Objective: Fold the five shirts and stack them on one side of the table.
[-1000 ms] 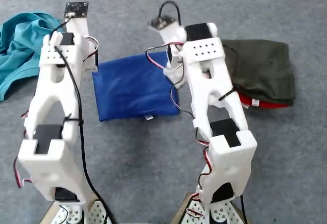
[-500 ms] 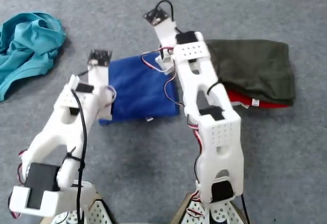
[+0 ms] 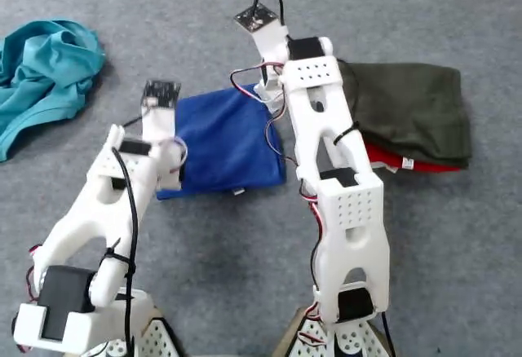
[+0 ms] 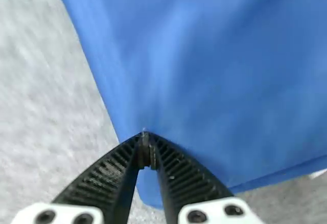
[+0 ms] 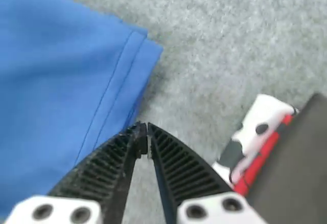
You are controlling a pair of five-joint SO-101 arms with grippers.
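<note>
Folded blue shirt [image 3: 218, 141], flat at mid-table between the arms; left gripper [image 4: 146, 144] and right gripper [image 5: 143, 132] each pressed together at opposite edges of it, probably to carry it to the olive shirt [image 3: 408, 108] pile alongside.

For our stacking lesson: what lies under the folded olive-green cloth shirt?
A red fabric garment's edge pokes out beneath the folded olive-green cloth shirt, on the grey table. So does a white cloth with black spots. The rest of them, and anything else below, is covered.
</note>
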